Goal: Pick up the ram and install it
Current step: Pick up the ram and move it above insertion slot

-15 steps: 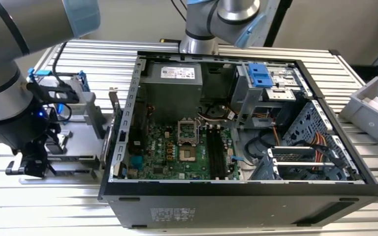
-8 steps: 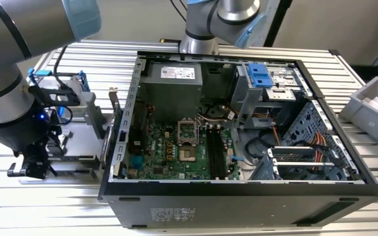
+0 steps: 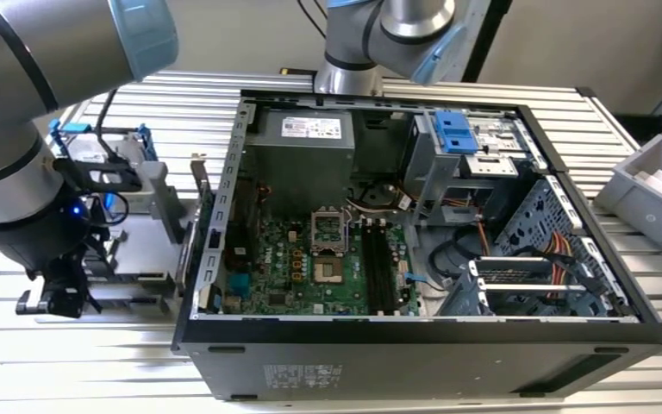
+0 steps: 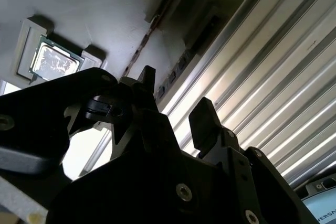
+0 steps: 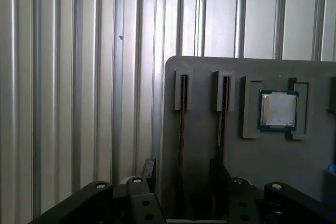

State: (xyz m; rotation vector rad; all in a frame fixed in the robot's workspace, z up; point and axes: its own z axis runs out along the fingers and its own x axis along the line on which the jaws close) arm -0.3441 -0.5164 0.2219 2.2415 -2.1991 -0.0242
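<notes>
fingers (image 5: 148, 169) spread wide and empty over the ram (image 5: 182, 119) in its grey tray (image 5: 202, 129); slightly off, one could clip the neighbouring stick (image 5: 223, 98).

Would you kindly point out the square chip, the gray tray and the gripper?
square chip (image 5: 278, 109): first wrist view, middle of its silver lid.
gray tray (image 5: 273, 156): first wrist view, bare flat face.
gripper (image 5: 182, 164): first wrist view, midway between open fingertips.

Ribbed surface (image 5: 79, 77) beside the grey tray (image 5: 273, 166) lies bare: free passage there. On the tray, ram (image 5: 182, 107) and second stick (image 5: 222, 103) stand on edge in neighbouring slots (narrow lane between, it seems). Hand (image 5: 184, 174) spread, near the tray's edge. Exterior view: case wall (image 3: 218, 216) hems the tray on that view's right.
</notes>
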